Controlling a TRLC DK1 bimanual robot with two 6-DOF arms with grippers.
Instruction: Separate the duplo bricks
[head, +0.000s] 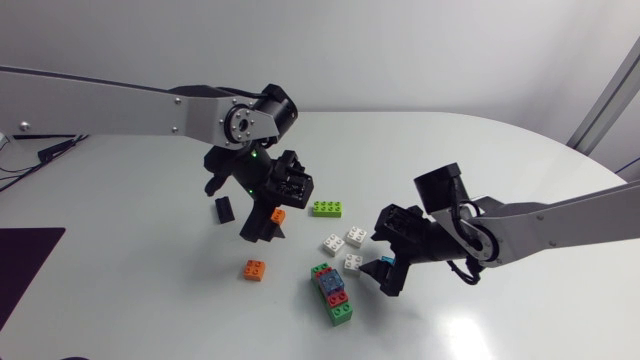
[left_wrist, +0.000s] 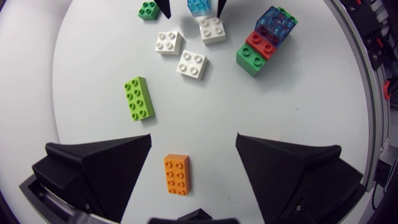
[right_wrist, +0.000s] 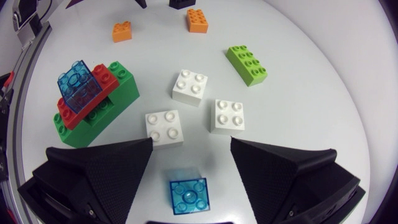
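While left hand (left_wrist: 193, 140) and right hand (right_wrist: 191, 142) gape, the orange brick (left_wrist: 176, 175) lies lengthwise between the left's fingers (left_wrist: 99, 171).

A white table (head: 130, 230) bears scattered duplo bricks (head: 333, 243).

Left pincer (left_wrist: 193, 137) open, right pincer (right_wrist: 191, 142) open

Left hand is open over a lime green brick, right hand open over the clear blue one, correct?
No: the left wrist view shows the left hand open over an orange brick, not lime green. The rest is right.
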